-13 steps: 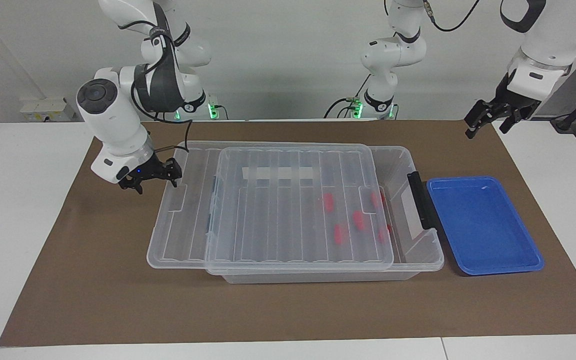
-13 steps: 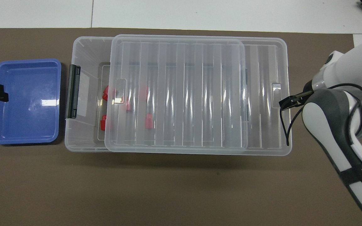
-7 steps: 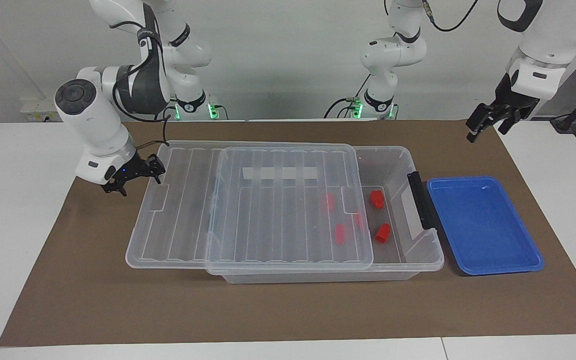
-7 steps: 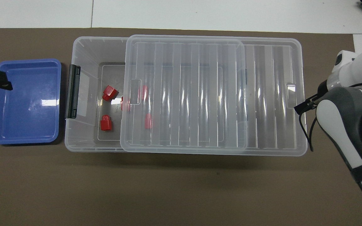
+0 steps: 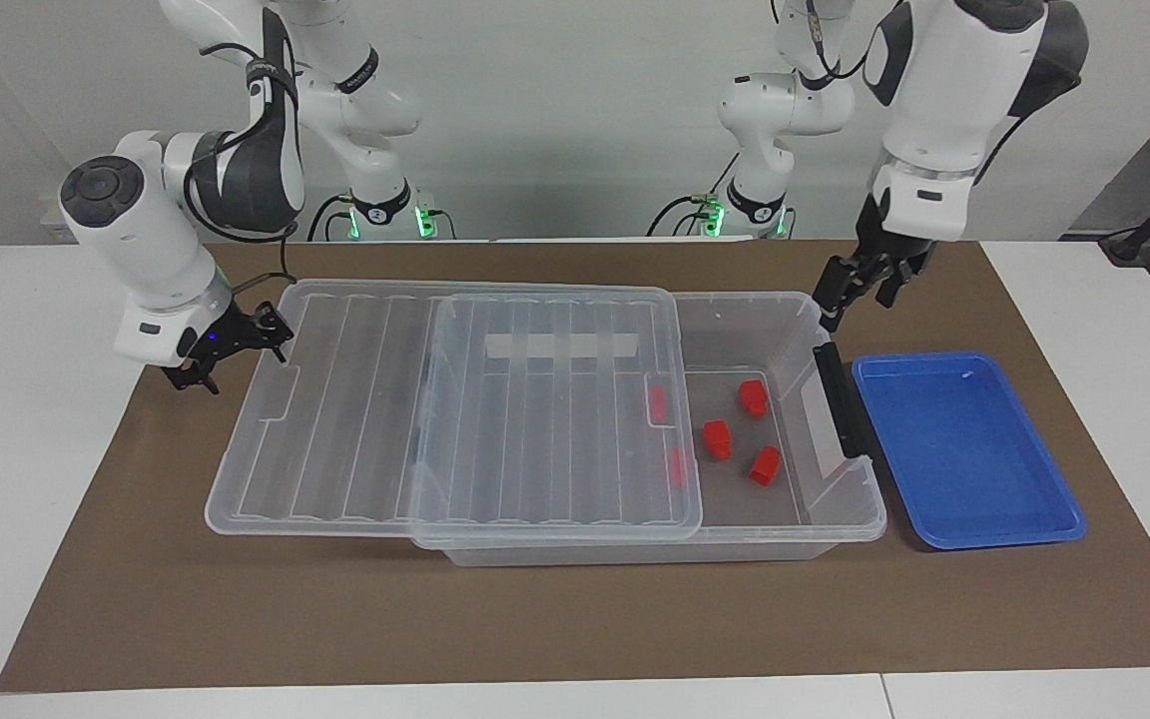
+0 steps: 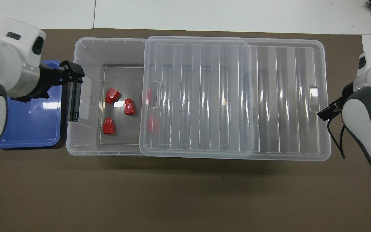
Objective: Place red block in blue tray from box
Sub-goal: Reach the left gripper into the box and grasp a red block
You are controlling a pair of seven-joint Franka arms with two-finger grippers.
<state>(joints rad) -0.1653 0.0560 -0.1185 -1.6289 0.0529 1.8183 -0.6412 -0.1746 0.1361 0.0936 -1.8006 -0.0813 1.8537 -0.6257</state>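
Note:
The clear box [image 5: 840, 511] lies in the middle of the mat. Its ribbed lid [image 5: 455, 419] is slid toward the right arm's end and leaves the end beside the blue tray [image 5: 964, 449] uncovered. Three red blocks [image 5: 716, 439] lie bare on the box floor, and two more show through the lid [image 6: 237, 96]. My right gripper [image 5: 231, 345] is open at the lid's edge at the right arm's end. My left gripper [image 5: 855, 295] is open in the air over the box's corner by the black clip handle [image 5: 840, 399]. In the overhead view my left gripper [image 6: 74, 72] and arm cover part of the tray [image 6: 34, 125].
A brown mat [image 5: 575, 619] covers the table under the box and the tray. The white tape strip [image 5: 555, 346] shows through the lid. The three bare blocks also show in the overhead view [image 6: 128, 106].
My right gripper has pulled the lid toward the right arm's end, uncovering three red blocks. My left gripper has swung from beside the tray to over the box's handle end.

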